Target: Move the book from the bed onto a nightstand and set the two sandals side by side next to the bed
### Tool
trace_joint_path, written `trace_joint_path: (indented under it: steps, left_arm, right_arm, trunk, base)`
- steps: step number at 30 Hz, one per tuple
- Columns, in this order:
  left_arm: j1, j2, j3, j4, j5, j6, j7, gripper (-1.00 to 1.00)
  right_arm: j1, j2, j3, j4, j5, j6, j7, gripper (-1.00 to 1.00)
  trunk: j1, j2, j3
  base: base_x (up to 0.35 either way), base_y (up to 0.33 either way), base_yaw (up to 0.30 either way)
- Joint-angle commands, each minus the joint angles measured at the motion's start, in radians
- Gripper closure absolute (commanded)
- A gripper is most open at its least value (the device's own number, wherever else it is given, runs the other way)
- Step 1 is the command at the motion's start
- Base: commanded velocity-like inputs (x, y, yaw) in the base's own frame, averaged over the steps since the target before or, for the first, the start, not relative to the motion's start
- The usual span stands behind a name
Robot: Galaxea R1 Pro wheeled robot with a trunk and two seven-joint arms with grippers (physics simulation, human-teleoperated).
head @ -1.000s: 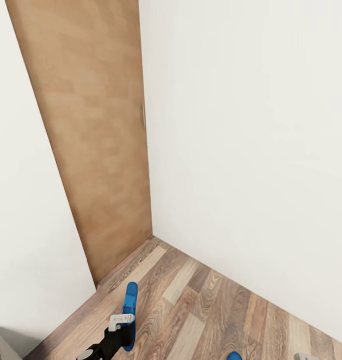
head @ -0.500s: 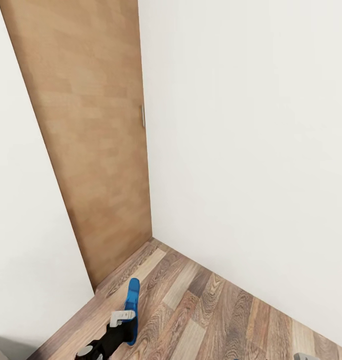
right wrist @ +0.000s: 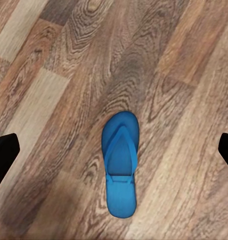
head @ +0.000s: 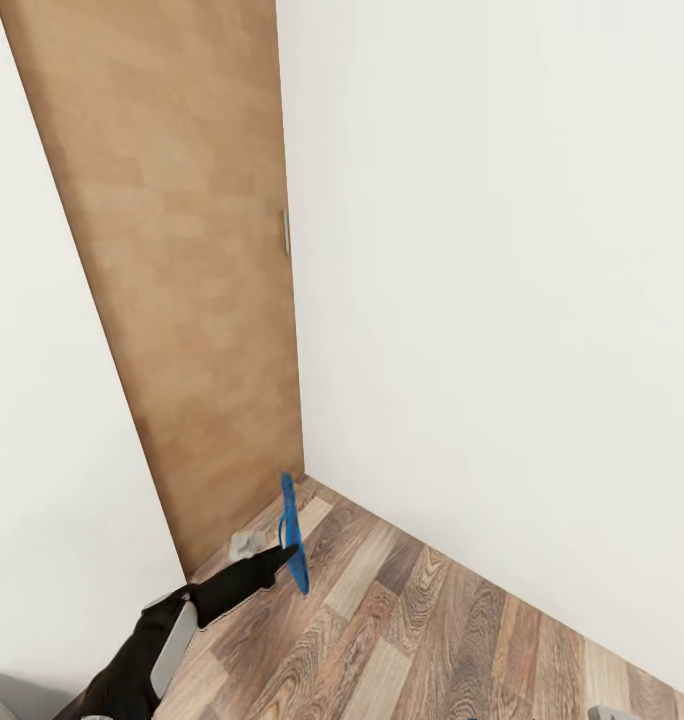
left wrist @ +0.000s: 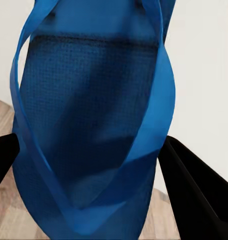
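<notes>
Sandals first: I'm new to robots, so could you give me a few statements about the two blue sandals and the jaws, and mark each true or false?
1. The left gripper holds a sandal off the floor. True.
2. The other sandal lies flat on the wood floor. True.
3. The right gripper's jaws are shut on that lying sandal. False: they stand wide apart above it.
4. The held sandal lies on a bed. False: it hangs near a wooden door.

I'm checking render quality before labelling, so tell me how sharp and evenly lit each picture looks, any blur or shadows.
Head view: even, flat light, white wall nearly featureless, sandal in the left pincer crisp. Left wrist view: that sandal very close, dark shading inside. Right wrist view: floor grain sharp, second sandal casts almost no shadow.
</notes>
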Motion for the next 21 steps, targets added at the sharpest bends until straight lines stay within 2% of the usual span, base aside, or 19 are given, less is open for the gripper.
trace_joint_path:
  steps: [1, 3, 9, 12, 14, 15, 17, 18, 20, 21]
  left_arm:
    - [0.000, 0.000, 0.003, -0.032, 0.022, 0.033, -0.014, 1.00]
    - [0.000, 0.001, 0.003, -0.066, 0.042, 0.058, -0.024, 1.00]
    - [0.000, -0.001, -0.001, -0.085, 0.051, 0.070, -0.020, 1.00]
    - [0.000, 0.000, 0.000, -0.087, 0.053, 0.072, -0.021, 1.00]
    - [0.000, 0.000, -0.001, -0.087, 0.054, 0.073, -0.022, 1.00]
    - [0.000, 0.000, -0.001, -0.087, 0.054, 0.073, -0.022, 1.00]
    - [0.000, 0.000, -0.002, -0.088, 0.054, 0.073, -0.022, 1.00]
    - [0.000, -0.001, -0.002, -0.088, 0.054, 0.073, -0.022, 1.00]
    - [0.000, -0.001, -0.002, -0.088, 0.054, 0.073, -0.022, 1.00]
    - [0.000, -0.001, -0.003, -0.088, 0.054, 0.072, -0.022, 1.00]
  right_arm:
    - [-0.001, 0.000, -0.004, 0.000, -0.008, 0.006, 0.006, -1.00]
    - [-0.001, 0.000, -0.004, 0.000, -0.007, 0.007, 0.007, -1.00]
    - [-0.001, 0.002, 0.001, -0.012, -0.003, 0.012, 0.005, -1.00]
    - [-0.002, 0.020, 0.008, -0.022, 0.000, 0.021, 0.002, -1.00]
    - [-0.006, 0.066, 0.012, -0.039, 0.002, 0.043, 0.001, -1.00]
    - [-0.007, 0.079, 0.013, -0.044, 0.004, 0.054, 0.000, -1.00]
    - [-0.019, 0.122, 0.014, -0.064, 0.016, 0.113, -0.019, -1.00]
    - [-0.028, 0.132, 0.014, -0.069, 0.022, 0.131, -0.032, -1.00]
    - [-0.069, 0.160, 0.015, -0.080, 0.053, 0.185, -0.095, -1.00]
    - [-0.107, 0.182, 0.015, -0.083, 0.083, 0.215, -0.157, -1.00]
  trunk:
    - [0.000, 0.000, -0.001]
    - [0.000, 0.000, -0.001]
    - [0.000, 0.000, -0.001]
    - [0.000, 0.000, -0.001]
    - [0.000, 0.000, -0.001]
    - [0.000, 0.000, -0.001]
    - [0.000, 0.000, -0.001]
    - [0.000, 0.000, -0.001]
    - [0.000, 0.000, -0.001]
    - [0.000, 0.000, -0.001]
  base:
    - [0.000, 0.000, 0.000]
    - [0.000, 0.000, 0.000]
    - [0.000, 0.000, 0.000]
    - [0.000, 0.000, 0.000]
    - [0.000, 0.000, 0.000]
    - [0.000, 0.000, 0.000]
    - [0.000, 0.000, 0.000]
    - [0.000, 0.000, 0.000]
    - [0.000, 0.000, 0.000]
    - [0.000, 0.000, 0.000]
